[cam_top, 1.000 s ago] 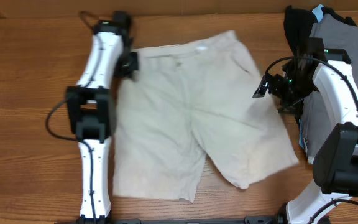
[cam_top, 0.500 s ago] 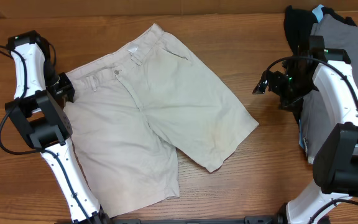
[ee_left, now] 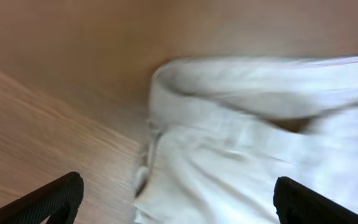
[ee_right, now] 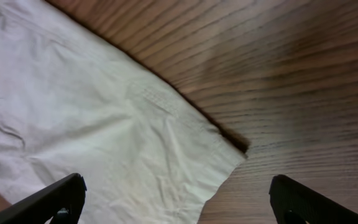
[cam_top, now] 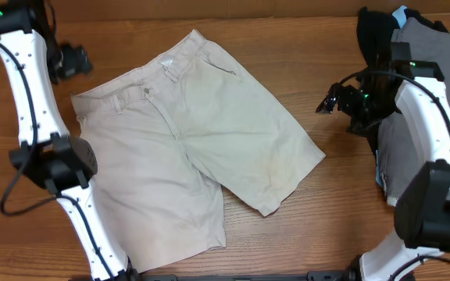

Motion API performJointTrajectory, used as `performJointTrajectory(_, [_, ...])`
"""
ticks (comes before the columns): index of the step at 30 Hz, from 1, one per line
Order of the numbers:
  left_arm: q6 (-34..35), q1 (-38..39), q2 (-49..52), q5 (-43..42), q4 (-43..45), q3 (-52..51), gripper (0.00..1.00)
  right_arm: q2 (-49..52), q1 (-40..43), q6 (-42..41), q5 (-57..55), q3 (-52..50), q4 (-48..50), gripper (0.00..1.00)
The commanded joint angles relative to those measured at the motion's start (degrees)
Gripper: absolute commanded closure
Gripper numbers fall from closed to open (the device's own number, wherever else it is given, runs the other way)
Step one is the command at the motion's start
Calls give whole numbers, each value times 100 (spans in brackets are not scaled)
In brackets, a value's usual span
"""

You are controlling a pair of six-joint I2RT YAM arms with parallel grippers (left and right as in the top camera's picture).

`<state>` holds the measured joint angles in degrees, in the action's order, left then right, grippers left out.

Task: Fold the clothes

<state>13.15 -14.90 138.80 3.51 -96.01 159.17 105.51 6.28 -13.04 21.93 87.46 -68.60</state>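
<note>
Jaws wide on left gripper (ee_left: 178,193) and right gripper (ee_right: 177,190), apparently off shorts (cam_top: 186,140).

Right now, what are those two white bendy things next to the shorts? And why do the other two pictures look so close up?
Those are two robot arms, and each ends in a claw with two fingers. The wide picture comes from a camera above the wooden table. The two close-up pictures come from small cameras on the arms' wrists, so the black tips in the bottom corners are each claw's own fingers. A pair of beige shorts lies spread flat on the table, not yet folded. The left claw is near the waistband corner, and the right claw is off to the shorts' right, looking at a leg hem. Both are open and hold nothing. A grey garment and a black garment lie at the right edge.
</note>
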Motion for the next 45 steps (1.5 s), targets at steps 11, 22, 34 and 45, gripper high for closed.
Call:
performJointTrajectory(11, [-826, 1305, -1292, -654, 59, 376, 0, -1722, -872, -553, -1156, 146, -953, 1])
performJointTrajectory(22, [-1449, 2455, -1287, -247, 201, 369, 0, -1698, -1329, -1082, -1674, -1375, -280, 0])
performJointTrajectory(34, [-1445, 2496, -1281, -280, 378, 358, 0, -1676, -1335, -852, -1434, -3268, 2358, 16])
performJointTrajectory(45, [-1425, 2496, -1276, -313, 461, 319, 0, -1034, -1405, -647, -1172, -3427, 2802, 96])
